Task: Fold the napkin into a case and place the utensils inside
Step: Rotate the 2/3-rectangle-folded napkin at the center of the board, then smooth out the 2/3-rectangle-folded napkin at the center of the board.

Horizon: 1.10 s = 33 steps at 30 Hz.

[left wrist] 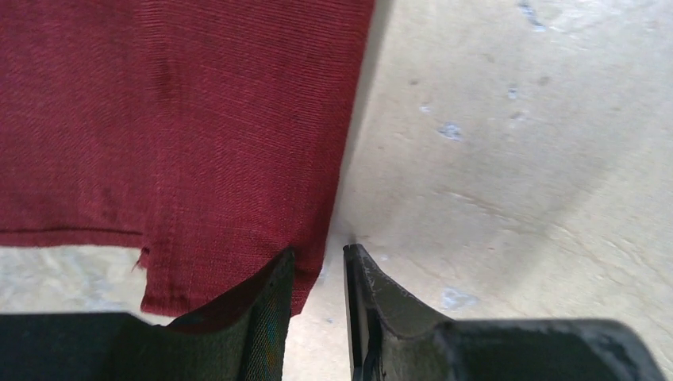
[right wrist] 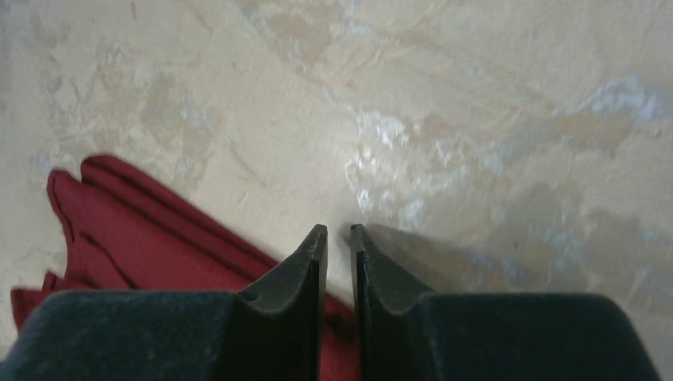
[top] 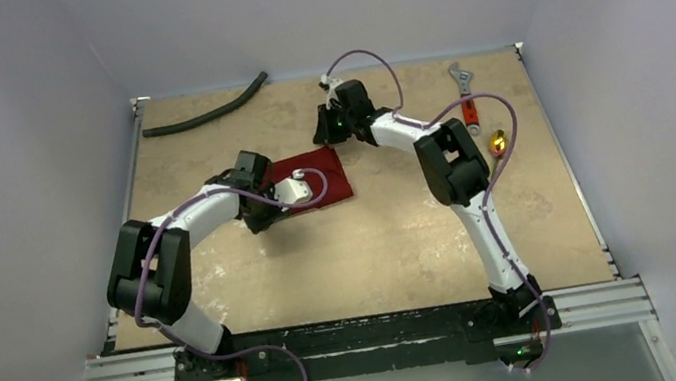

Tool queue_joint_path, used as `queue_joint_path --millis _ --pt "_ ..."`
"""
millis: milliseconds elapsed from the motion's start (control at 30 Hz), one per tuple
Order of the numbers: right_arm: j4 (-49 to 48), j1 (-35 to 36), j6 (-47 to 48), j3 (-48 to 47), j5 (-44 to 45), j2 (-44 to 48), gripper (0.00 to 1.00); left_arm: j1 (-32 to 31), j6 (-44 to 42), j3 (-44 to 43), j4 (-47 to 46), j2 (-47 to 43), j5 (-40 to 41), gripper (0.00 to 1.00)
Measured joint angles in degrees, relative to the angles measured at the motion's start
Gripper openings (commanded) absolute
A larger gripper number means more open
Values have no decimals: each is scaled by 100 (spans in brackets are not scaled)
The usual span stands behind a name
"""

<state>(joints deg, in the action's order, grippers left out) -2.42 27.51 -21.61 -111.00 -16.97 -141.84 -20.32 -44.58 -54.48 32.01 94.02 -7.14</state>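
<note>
The dark red napkin [top: 328, 184] lies folded into a flat rectangle at the table's middle. My left gripper [top: 268, 209] hovers low over its left end. In the left wrist view the gripper [left wrist: 319, 252] is narrowly open: one finger is over the napkin's [left wrist: 198, 119] corner, the other over bare table, and the cloth edge runs into the gap. My right gripper [top: 321, 135] is just beyond the napkin's far right corner. In the right wrist view it [right wrist: 338, 230] is shut and empty, with layered napkin folds [right wrist: 143, 246] on its left. One gold utensil [top: 498, 141] lies at the right.
A red-handled silver wrench [top: 465, 91] lies at the back right, just behind the gold utensil. A black hose [top: 206, 114] lies along the back left. The table [top: 373, 246] is beige, edged with metal rails and enclosed by pale walls.
</note>
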Motion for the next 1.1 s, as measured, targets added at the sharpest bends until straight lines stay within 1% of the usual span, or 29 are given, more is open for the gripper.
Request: queue_joint_path --millis 133,200,300,400,533,600,667,767,867,967,1100 --pt "-424 20 111 1137 4 627 17 0 4 -7 -299 13 323 28" --pt "-658 24 129 2028 4 1150 16 0 4 -90 -374 127 415 28" --pt "-1239 35 46 3630 94 2107 16 -9 2 -363 -409 442 490 28" --pt "-1679 83 -96 5047 199 3014 17 -55 -9 -669 -442 686 485 28" --pt "-2131 385 -426 6734 396 4210 18 -315 -205 -992 -529 911 374 29" --pt "-2203 542 -614 7331 450 4717 19 -516 -345 -1069 -573 929 326 32" --pt "-2070 662 -758 7814 529 5250 22 -782 -461 -1252 -564 997 280 33" --pt "-1541 660 -876 8006 713 5912 24 -1047 -446 -1845 -396 1250 234 37" --pt "-1141 546 -804 7663 894 6266 23 -1051 -310 -2699 -184 1569 103 39" --pt "-1115 459 -638 6964 914 6024 20 -807 -68 -3080 -24 1528 -109 40" --pt "-1488 435 -468 6428 822 5388 14 -304 404 -3027 160 1270 -365 39"
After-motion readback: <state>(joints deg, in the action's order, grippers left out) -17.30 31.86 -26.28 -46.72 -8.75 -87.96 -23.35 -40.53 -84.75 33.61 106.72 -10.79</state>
